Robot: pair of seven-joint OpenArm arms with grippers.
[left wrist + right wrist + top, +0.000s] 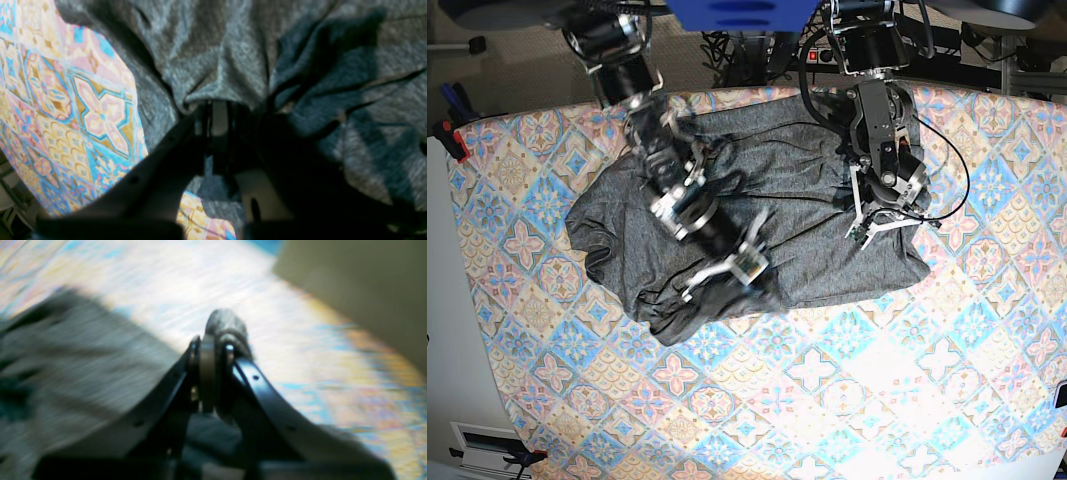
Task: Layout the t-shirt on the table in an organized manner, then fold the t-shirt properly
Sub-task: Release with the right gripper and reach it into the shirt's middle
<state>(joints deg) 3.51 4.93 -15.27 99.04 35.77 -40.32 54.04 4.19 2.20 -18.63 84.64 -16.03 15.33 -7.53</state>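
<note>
The dark grey t-shirt (pixel 797 190) lies spread but rumpled across the back half of the patterned table (pixel 827 400). My right gripper (pixel 727 268) sits over the shirt's front left part. In the right wrist view that gripper (pixel 213 350) is shut on a small fold of the t-shirt (pixel 227 326), and the picture is blurred by motion above the table (pixel 300 323). My left gripper (pixel 864 228) is on the shirt's right side. In the left wrist view it (pixel 218 110) is shut on bunched t-shirt (pixel 217 50) cloth, with the table (pixel 66 100) showing at the left.
A red clamp (pixel 449 138) grips the table's left edge. Cables and a power strip (pixel 827 55) lie behind the table by the arm bases. A thin black cable (pixel 952 175) loops beside my left arm. A beige surface (pixel 367 290) fills the right wrist view's top right.
</note>
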